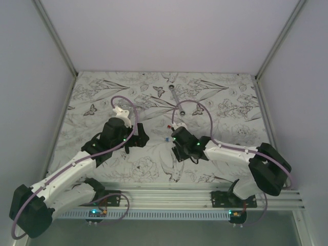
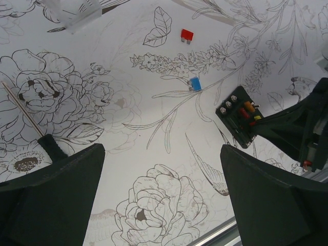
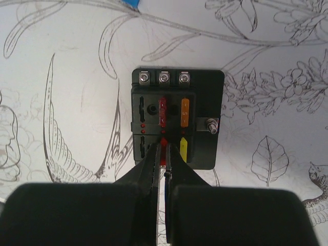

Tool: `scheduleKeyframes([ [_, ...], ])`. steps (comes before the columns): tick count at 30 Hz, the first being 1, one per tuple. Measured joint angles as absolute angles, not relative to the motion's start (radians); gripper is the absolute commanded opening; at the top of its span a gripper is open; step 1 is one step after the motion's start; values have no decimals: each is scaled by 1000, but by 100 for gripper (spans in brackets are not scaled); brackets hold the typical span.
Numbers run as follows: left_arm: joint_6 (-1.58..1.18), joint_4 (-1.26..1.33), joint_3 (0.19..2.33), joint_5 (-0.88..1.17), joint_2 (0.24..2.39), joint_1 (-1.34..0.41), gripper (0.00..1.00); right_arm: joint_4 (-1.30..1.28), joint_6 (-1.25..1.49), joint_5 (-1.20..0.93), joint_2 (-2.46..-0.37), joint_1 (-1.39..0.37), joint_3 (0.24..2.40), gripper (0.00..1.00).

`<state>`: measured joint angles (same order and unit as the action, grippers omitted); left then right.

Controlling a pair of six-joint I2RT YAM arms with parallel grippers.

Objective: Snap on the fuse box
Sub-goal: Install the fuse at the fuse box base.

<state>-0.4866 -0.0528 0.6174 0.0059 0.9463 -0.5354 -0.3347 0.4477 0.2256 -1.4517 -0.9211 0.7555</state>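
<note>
**Fig. Fuse box before closure.** The fuse box (image 3: 177, 118) lies flat near the middle of the flower-printed table (image 1: 230, 118) with its top face uncovered. Three screw terminals run along its far edge, and red, orange and yellow fuses sit in the slots.

The right gripper (image 3: 164, 152) stands directly over the near row. Its fingers are drawn together to a thin slit with the tips at a red fuse; whether they pinch that fuse or merely touch it cannot be told. The left gripper (image 2: 161, 148) hovers beside it above bare cloth, fingers spread wide and holding nothing.

A clear plastic piece (image 2: 77, 15), apparently the lid, rests well apart from the box. A loose red fuse (image 2: 187, 35) and a loose blue fuse (image 2: 195, 83) lie on the cloth between lid and box.

By this evidence the lid is not yet on. To do the step well, every fuse should first sit fully down, since a proud one would likely block the catches. The lid should then come square over the box, edges matched, and be pressed straight down while the other gripper steadies the base against sliding.
</note>
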Motion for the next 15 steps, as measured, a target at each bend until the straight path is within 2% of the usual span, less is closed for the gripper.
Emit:
scheduleKeyframes([
  [8, -487, -52, 616, 6, 940, -535, 100, -387, 459, 288, -1589, -921, 887, 0],
  [15, -487, -53, 616, 6, 936, -535, 100, -389, 486, 301, -1592, -922, 890, 0],
])
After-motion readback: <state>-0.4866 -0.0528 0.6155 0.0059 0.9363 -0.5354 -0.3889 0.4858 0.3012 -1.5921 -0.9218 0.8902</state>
